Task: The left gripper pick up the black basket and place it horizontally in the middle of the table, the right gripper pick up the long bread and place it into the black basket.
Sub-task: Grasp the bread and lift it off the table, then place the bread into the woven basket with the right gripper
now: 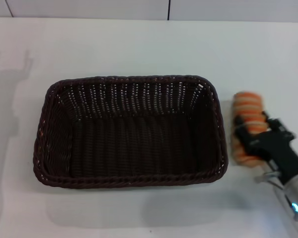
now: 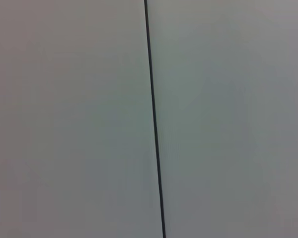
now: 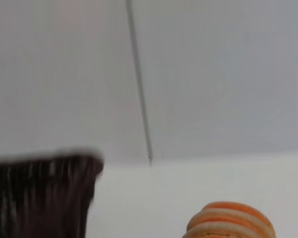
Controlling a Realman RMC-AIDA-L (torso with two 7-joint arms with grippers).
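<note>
The black basket (image 1: 129, 134) lies lengthwise across the middle of the white table (image 1: 139, 44), open side up and empty. The long bread (image 1: 248, 106), tan with orange stripes, lies just right of the basket, its long axis pointing away from me. My right gripper (image 1: 246, 131) reaches in from the lower right and its black fingers are closing across the middle of the bread. The right wrist view shows the bread's end (image 3: 231, 222) and a corner of the basket (image 3: 39, 198). My left gripper is out of view; only its shadow falls on the table's left.
A wall of pale panels with dark seams (image 1: 169, 9) stands behind the table; the left wrist view shows only such a seam (image 2: 154, 119). The right arm (image 1: 293, 191) with its blue light crosses the table's lower right corner.
</note>
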